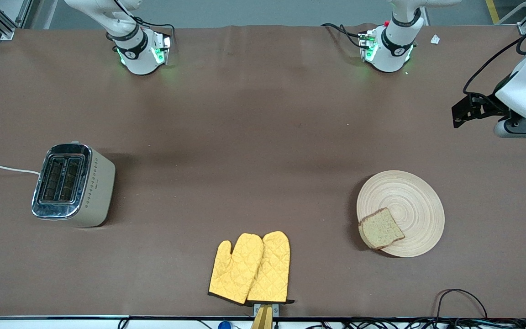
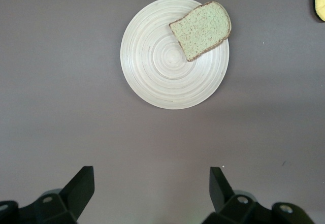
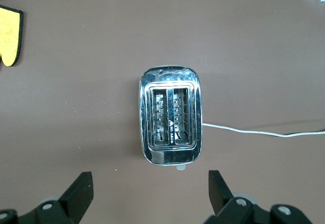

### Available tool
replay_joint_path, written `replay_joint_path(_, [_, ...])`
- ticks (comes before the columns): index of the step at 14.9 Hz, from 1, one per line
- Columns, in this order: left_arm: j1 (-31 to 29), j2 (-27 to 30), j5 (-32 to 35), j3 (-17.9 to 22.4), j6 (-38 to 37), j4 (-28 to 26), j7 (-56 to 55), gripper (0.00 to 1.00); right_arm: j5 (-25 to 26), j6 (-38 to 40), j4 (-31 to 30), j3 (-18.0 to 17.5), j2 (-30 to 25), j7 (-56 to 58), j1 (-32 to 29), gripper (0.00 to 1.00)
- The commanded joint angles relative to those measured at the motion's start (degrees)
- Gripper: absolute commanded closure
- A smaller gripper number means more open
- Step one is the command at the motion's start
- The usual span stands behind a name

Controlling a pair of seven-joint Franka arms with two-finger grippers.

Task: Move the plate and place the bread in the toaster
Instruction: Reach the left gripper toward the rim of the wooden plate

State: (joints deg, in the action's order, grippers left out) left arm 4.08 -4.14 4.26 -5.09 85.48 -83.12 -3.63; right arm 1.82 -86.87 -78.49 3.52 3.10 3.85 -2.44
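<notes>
Round pale wooden plate with ring grooves sits toward the left arm's end of the table. Brown wholegrain bread slice lies on the plate's rim, overhanging slightly. Boxy cream toaster with chrome top stands well apart from the plate, toward the right arm's end, both slots bare. Yellow quilted oven mitts lie between plate and toaster, nearer the front camera than the plate. Left gripper hangs released above the bare table beside the plate; right gripper hangs released beside the toaster.

Bare table separates toaster and plate; oven mitts lie apart.

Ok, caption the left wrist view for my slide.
Open left gripper above a table, bread lying on the plate edge.
</notes>
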Motion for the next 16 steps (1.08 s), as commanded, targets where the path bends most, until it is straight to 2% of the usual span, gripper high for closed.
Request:
replay_joint_path(1, [-0.3, -0.16, -0.3, -0.27, -1.02, 1.03, 1.42, 0.0, -0.68, -0.49, -0.44, -0.01, -0.2, 0.2, -0.11, 0.0])
replay_joint_path(4, [-0.39, -1.12, -0.3, 0.17, -0.41, 1.99, 1.17, 0.0, -1.99, -1.11, -0.52, -0.01, 0.07, 0.28, -0.2, 0.0])
replay_joint_path(6, [-0.74, -4.37, -0.48, 0.61, 0.56, 4.53, 1.52, 0.0, -2.17, -1.02, -0.35, -0.01, -0.02, 0.11, -0.11, 0.0])
replay_joint_path(9, [-1.97, -7.62, -0.66, 0.79, 3.63, 4.72, 2.13, 0.0, -2.17, -1.02, -0.26, -0.09, -0.2, -0.07, -0.03, 0.0])
replay_joint_path(14, [-8.11, -13.16, -7.59, 0.79, 7.58, 4.81, 2.22, 0.0, -2.17, -1.02, -0.17, -0.27, -0.28, -0.07, 0.94, 0.0])
replay_joint_path(16, [-11.01, -15.36, -12.41, 0.79, 8.82, 4.72, 3.18, 0.0, -2.08, -1.02, 0.88, -0.18, -0.28, 0.11, 0.94, 0.0])
